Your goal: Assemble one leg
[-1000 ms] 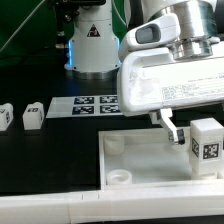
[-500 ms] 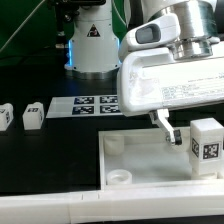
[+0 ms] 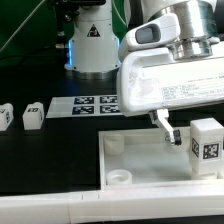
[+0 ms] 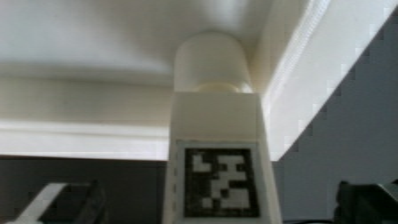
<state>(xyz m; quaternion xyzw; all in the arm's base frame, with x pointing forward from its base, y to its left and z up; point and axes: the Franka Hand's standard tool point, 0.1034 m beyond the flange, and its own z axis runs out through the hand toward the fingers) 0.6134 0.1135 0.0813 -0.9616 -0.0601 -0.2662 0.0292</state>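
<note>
Your gripper [image 3: 180, 133] has its jaws spread wide and grasping nothing: in the exterior view one dark finger [image 3: 164, 125] hangs just left of the small white plastic oblong leg [image 3: 206, 146] with its black-and-white square tag, and a sliver of daylight shows between them. The wrist view confirms it, with both fingertips standing off to either side of the leg [image 4: 217, 150], neither one touching. Look at that leg: it stands upright on the large white square tray [image 3: 140, 155], at the tray's near right corner in the exterior view, and from the wrist camera its narrower rounded end seems to meet the tray's surface near a raised rim, so you could judge it seated in a corner socket, though the joint itself is not clear enough to say how deep. An open round socket [image 3: 120, 175] waits at the near left of the tray. Further out, the marker board [image 3: 85, 104] lies flat on the black table [image 3: 50, 150], and two more small white tagged blocks [image 3: 33, 115] sit well apart to the far left. By my reckoning the one leg looks placed; what remains is confirming it is fully home.
</note>
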